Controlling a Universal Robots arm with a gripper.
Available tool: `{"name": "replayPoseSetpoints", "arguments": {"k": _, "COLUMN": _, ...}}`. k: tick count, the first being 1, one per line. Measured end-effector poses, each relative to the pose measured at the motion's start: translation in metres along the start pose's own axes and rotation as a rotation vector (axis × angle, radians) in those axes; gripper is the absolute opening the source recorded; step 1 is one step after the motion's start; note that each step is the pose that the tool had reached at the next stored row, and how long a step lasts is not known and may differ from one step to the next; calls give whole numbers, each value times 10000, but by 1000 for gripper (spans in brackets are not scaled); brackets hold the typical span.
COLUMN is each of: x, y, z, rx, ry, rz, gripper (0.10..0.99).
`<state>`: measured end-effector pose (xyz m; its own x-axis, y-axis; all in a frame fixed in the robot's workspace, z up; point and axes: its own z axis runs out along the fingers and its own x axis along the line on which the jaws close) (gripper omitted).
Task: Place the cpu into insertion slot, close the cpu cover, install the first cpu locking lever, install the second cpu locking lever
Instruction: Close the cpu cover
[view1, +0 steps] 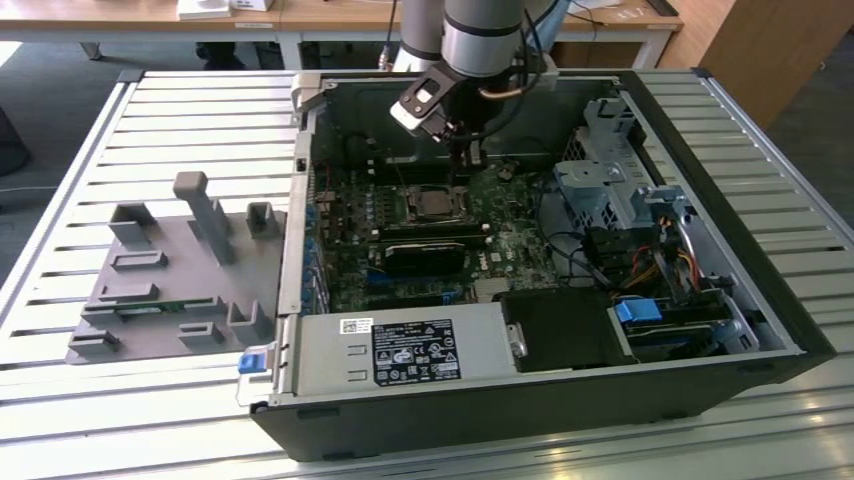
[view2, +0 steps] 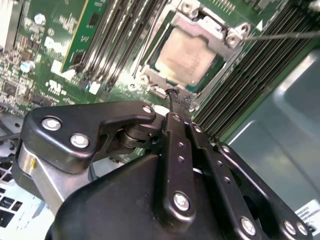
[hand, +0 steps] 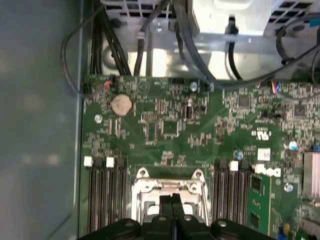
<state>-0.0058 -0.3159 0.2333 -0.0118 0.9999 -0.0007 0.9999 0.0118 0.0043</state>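
One pinched-together hand (view2: 173, 94) hangs near one cpu (view2: 187, 52) under one cpu cover (view2: 222, 32).

Exterior view looks steeply down from well back on the open computer case (view1: 781, 330), center frame. Both wrist views hang close over its motherboard (hand: 170, 130) (view2: 55, 45), sharing the cpu cover (hand: 142, 187) (view2: 215, 27) and end effector (hand: 172, 198) (view2: 175, 95).

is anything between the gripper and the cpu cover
Nothing visible. In the second wrist view the shut gripper sits right at the edge of the cpu cover, which lies over the cpu.
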Motion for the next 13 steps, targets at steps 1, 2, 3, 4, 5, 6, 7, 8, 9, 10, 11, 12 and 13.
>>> {"name": "replayPoseSetpoints", "arguments": {"k": 1, "x": 0, "y": -18, "z": 3, "rx": 0, "ry": 0, "rz": 1, "gripper": 118}}
{"name": "replayPoseSetpoints", "arguments": {"k": 2, "x": 0, "y": -35, "z": 5, "rx": 0, "ry": 0, "rz": 2, "gripper": 118}}
{"name": "replayPoseSetpoints", "arguments": {"k": 3, "x": 1, "y": -50, "z": 8, "rx": 0, "ry": 0, "rz": 2, "gripper": 118}}
{"name": "replayPoseSetpoints", "arguments": {"k": 4, "x": 1, "y": -63, "z": 10, "rx": 0, "ry": 0, "rz": 1, "gripper": 118}}
{"name": "replayPoseSetpoints", "arguments": {"k": 5, "x": 1, "y": -71, "z": 13, "rx": 0, "ry": 1, "rz": 1, "gripper": 118}}
{"name": "replayPoseSetpoints", "arguments": {"k": 6, "x": 1, "y": -75, "z": 14, "rx": 1, "ry": -1, "rz": 1, "gripper": 118}}
{"name": "replayPoseSetpoints", "arguments": {"k": 7, "x": 1, "y": -77, "z": 14, "rx": 2, "ry": -2, "rz": 0, "gripper": 118}}
{"name": "replayPoseSetpoints", "arguments": {"k": 8, "x": 1, "y": -79, "z": 14, "rx": 1, "ry": -2, "rz": 1, "gripper": 118}}
{"name": "replayPoseSetpoints", "arguments": {"k": 9, "x": 1, "y": -82, "z": 15, "rx": 1, "ry": -1, "rz": 1, "gripper": 118}}
{"name": "replayPoseSetpoints", "arguments": {"k": 10, "x": 1, "y": -86, "z": 17, "rx": 0, "ry": 0, "rz": 0, "gripper": 118}}
{"name": "replayPoseSetpoints", "arguments": {"k": 11, "x": 1, "y": -93, "z": 18, "rx": -1, "ry": 1, "rz": 0, "gripper": 118}}
{"name": "replayPoseSetpoints", "arguments": {"k": 12, "x": 1, "y": -107, "z": 20, "rx": 0, "ry": 1, "rz": 1, "gripper": 118}}
{"name": "replayPoseSetpoints", "arguments": {"k": 13, "x": 1, "y": -126, "z": 21, "rx": 0, "ry": 0, "rz": 1, "gripper": 118}}
